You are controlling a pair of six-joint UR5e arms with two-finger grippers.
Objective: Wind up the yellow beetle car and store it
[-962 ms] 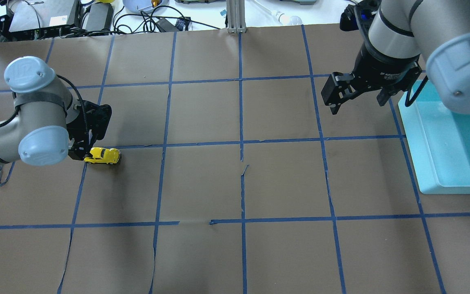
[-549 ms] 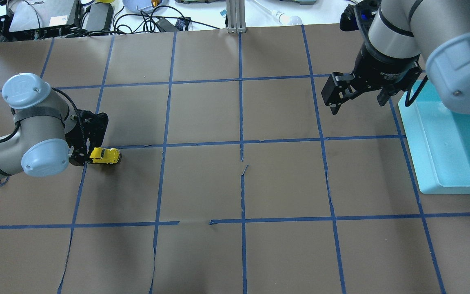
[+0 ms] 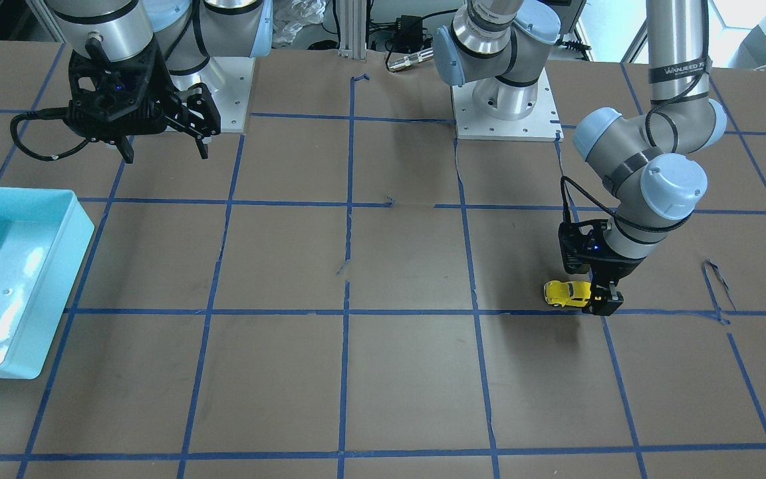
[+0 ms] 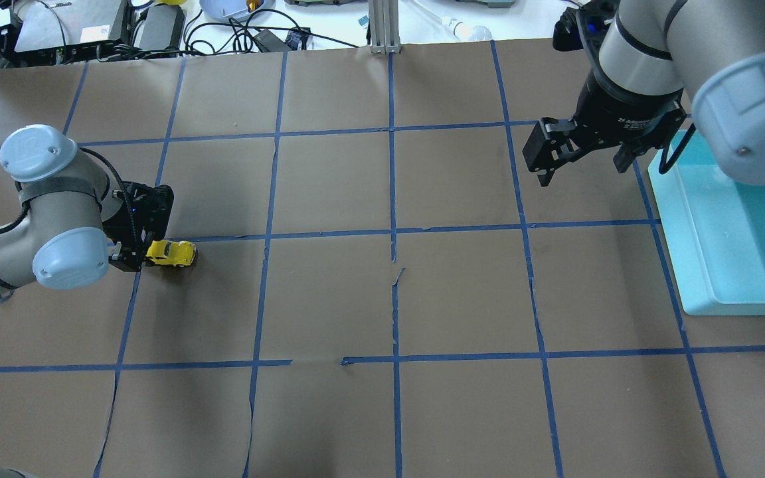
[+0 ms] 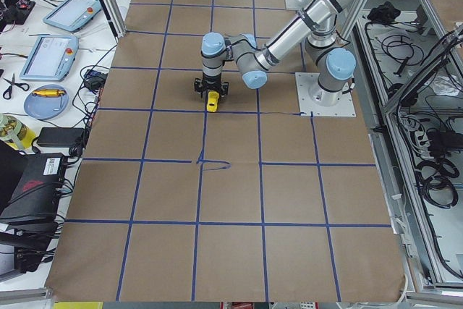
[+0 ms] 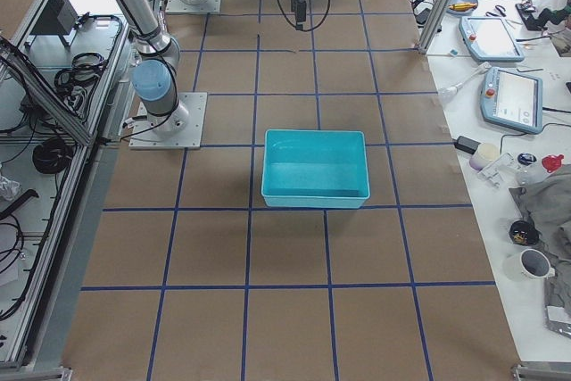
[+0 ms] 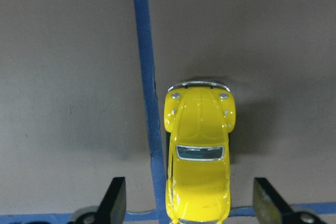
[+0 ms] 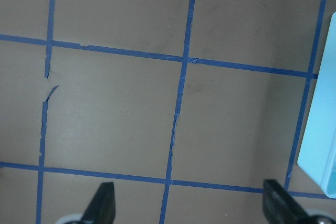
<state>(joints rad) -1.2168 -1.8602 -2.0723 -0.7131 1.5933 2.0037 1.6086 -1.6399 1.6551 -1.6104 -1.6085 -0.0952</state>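
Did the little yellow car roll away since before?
No. In the overhead view the yellow beetle car keeps its spot, right beside the same blue tape line.

I work in a robotics lab. My table is covered in brown paper, squared off with blue tape. A bench along the far side holds control tablets; cables trail nearby, and a metal post stands at the far edge.
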